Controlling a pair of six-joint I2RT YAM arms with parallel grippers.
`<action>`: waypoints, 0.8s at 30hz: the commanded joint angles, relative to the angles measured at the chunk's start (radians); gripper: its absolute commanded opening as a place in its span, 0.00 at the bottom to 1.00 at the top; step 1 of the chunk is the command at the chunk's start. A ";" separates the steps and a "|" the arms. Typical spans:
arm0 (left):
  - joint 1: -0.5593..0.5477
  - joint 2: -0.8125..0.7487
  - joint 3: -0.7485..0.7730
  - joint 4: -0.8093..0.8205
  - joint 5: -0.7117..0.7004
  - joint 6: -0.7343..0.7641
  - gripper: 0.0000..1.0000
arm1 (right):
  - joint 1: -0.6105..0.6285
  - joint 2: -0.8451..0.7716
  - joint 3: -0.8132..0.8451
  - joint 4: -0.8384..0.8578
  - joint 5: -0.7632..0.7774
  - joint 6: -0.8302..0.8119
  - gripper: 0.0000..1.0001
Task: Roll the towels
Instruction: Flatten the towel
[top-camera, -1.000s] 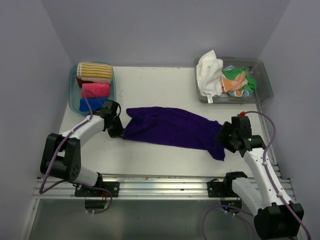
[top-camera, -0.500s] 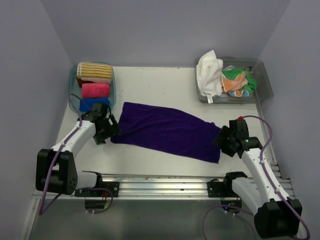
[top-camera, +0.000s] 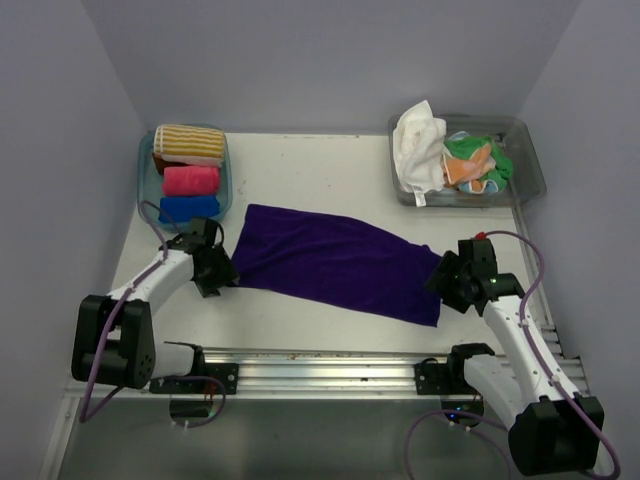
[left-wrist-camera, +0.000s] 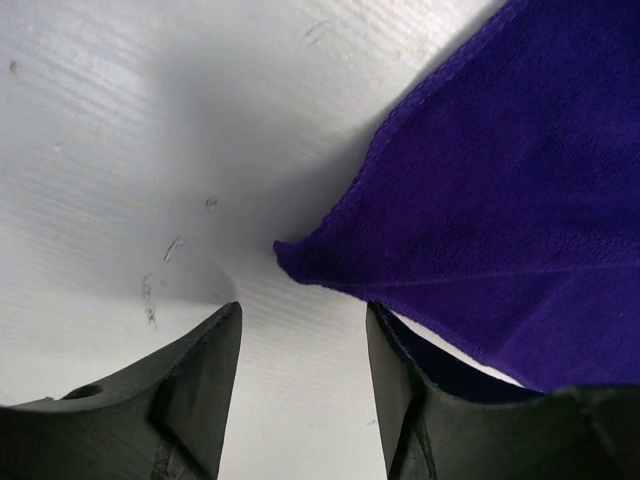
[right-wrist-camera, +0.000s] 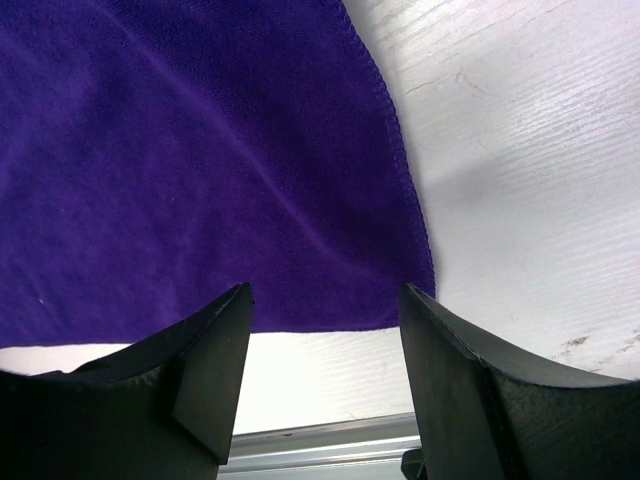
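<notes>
I am seeing a plain purple towel (top-camera: 335, 262) on the white table (top-camera: 300, 165). My left gripper (left-wrist-camera: 300, 315) and right gripper (right-wrist-camera: 325, 295) are showing black. Beyond are lying a yellow-and-white striped towel (top-camera: 189, 143), pink towel (top-camera: 190, 180), blue towel (top-camera: 188, 208), white towel (top-camera: 418, 145), green towel (top-camera: 492, 155), orange towel (top-camera: 465, 172).

White worktop (top-camera: 300, 170), faintly scratched and scuffed. At its far left corner, a blue-tinted clear tub (top-camera: 227, 178); at far right, a larger clear tub (top-camera: 532, 165). Along the near edge, a metal rail (top-camera: 320, 362). Pale lavender walls (top-camera: 320, 60) around.
</notes>
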 joint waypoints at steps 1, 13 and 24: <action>0.007 0.033 0.001 0.107 0.009 -0.019 0.56 | -0.002 -0.001 0.003 0.008 0.006 0.015 0.64; 0.007 0.155 0.012 0.194 0.005 0.004 0.46 | -0.004 0.008 -0.040 0.005 0.015 0.048 0.63; 0.009 0.169 0.056 0.190 0.002 0.038 0.00 | -0.002 0.053 -0.037 -0.048 0.032 0.082 0.64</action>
